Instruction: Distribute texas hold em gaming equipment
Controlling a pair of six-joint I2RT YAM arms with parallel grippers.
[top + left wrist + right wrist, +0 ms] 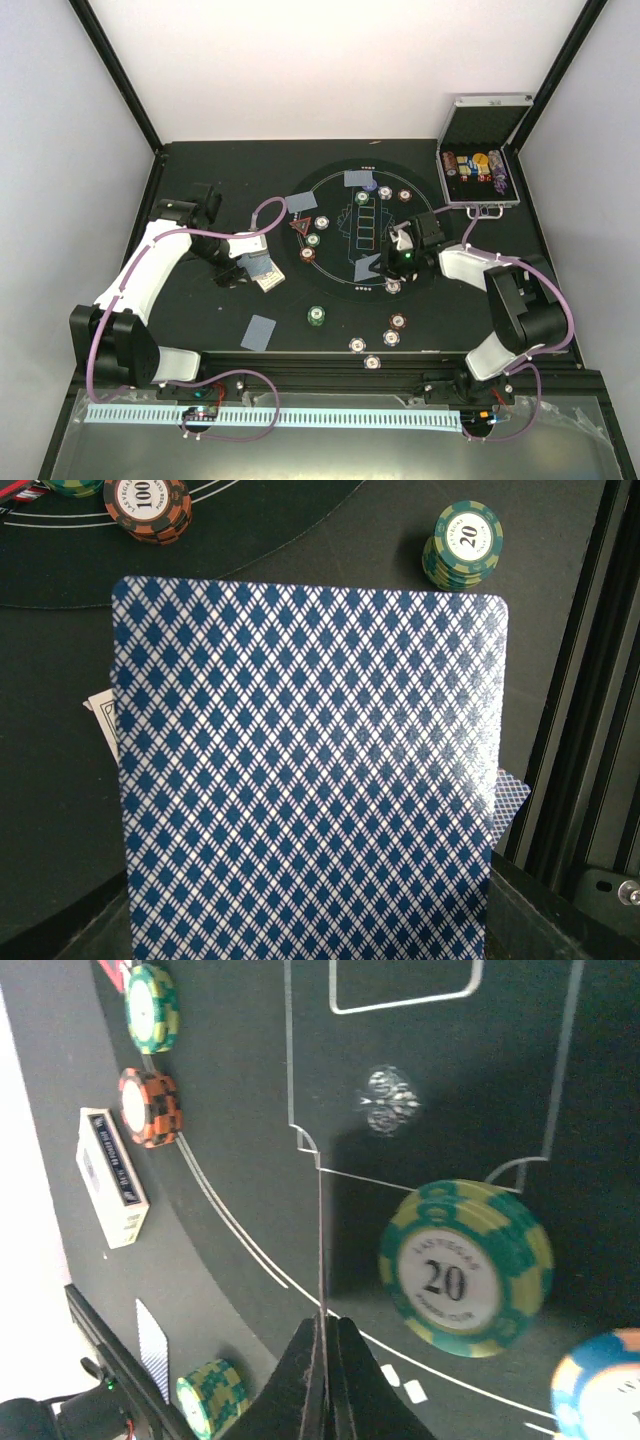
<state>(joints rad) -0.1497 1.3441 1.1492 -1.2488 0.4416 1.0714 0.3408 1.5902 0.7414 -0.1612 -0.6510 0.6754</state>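
My left gripper (248, 268) holds a deck of blue-diamond-backed cards (265, 274) left of the round mat. In the left wrist view the top card (305, 770) fills the picture and hides the fingers. My right gripper (388, 262) is shut on one playing card (368, 268) over the mat's right side. In the right wrist view that card (322, 1240) shows edge-on as a thin line rising from the closed fingertips (345, 1335), next to a green 20 chip (465, 1268). A red triangular marker (300, 226) lies at the mat's left. I cannot pick out a white button.
Single cards lie at the mat's top (358, 179), top left (301, 201) and near the front (260, 332). Chips are scattered around the mat rim, with a green stack (316, 316) and several more at front right (391, 338). An open silver case (480, 180) stands at the back right.
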